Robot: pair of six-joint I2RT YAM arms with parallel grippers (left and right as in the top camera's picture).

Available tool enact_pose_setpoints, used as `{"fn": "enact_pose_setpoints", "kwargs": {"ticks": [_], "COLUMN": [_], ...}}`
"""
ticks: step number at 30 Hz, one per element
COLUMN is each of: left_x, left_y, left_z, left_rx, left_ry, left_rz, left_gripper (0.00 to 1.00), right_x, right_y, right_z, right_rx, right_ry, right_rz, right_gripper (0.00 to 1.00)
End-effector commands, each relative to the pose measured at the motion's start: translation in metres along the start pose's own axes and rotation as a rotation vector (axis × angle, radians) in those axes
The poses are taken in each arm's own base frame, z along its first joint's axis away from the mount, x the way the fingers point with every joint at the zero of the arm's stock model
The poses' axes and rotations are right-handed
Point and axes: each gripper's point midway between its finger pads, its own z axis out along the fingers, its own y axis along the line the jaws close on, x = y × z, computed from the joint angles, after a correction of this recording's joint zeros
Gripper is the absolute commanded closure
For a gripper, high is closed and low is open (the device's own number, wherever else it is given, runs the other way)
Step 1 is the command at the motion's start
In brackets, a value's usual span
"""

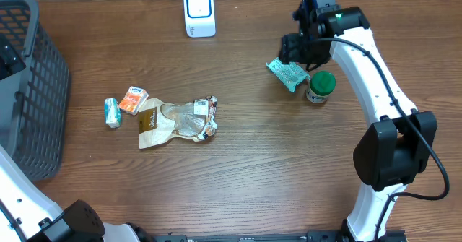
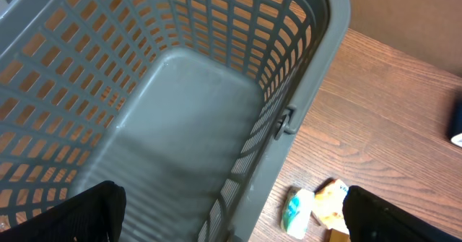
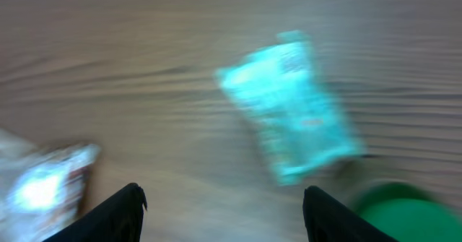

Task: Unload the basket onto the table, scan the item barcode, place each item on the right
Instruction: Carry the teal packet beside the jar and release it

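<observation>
Right pincer (image 3: 224,195) spread over teal pkt (image 3: 289,112), nothing held; left pincer (image 2: 231,191) spread too. Risk: grasp could knock green-lid jar (image 1: 320,85) just beside.

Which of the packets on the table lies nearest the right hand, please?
The teal packet beside the green-lidded jar, close by the right hand; the other packets lie clustered far off, near the basket.

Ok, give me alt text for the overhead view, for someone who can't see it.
The right gripper hangs over a teal packet on a wooden table, beside a green-lidded jar. A white scanner stands at the far edge, a grey basket on the left, and several snack packets lie left of centre.
</observation>
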Motion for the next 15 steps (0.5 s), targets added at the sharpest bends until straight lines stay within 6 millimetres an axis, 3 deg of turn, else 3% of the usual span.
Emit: {"fn": "enact_pose_setpoints", "kwargs": {"ticks": [1, 6, 7, 10, 11, 13, 15], "left_x": [0.0, 0.0, 0.0, 0.0, 0.001, 0.0, 0.001], "left_y": [-0.001, -0.001, -0.001, -0.001, -0.001, -0.001, -0.001], "left_z": [0.0, 0.0, 0.0, 0.0, 0.0, 0.0, 0.0], "left_rx": [0.007, 0.007, 0.007, 0.007, 0.007, 0.007, 0.007], "left_ry": [0.001, 0.001, 0.001, 0.001, 0.001, 0.001, 0.001], "left_rz": [0.015, 0.015, 0.015, 0.015, 0.015, 0.015, 0.015], "left_gripper": [0.0, 0.0, 0.01, 0.01, 0.0, 0.0, 0.0], "right_x": [0.018, 0.07, 0.084, 0.1, 0.103, 0.105, 0.105], "right_y": [0.073, 0.108, 0.121, 0.148, 0.158, 0.176, 0.193], "right_z": [-0.013, 0.025, 0.035, 0.049, 0.052, 0.058, 0.069], "right_rx": [-0.383, -0.411, -0.413, -0.428, -0.437, -0.442, -0.4], "right_ry": [0.076, 0.236, 0.265, 0.279, 0.274, 0.245, 0.193], "right_rz": [-0.017, 0.036, 0.036, 0.026, 0.015, -0.004, 0.021], "right_gripper": [0.32, 0.32, 0.37, 0.56, 0.68, 0.84, 0.91]}}
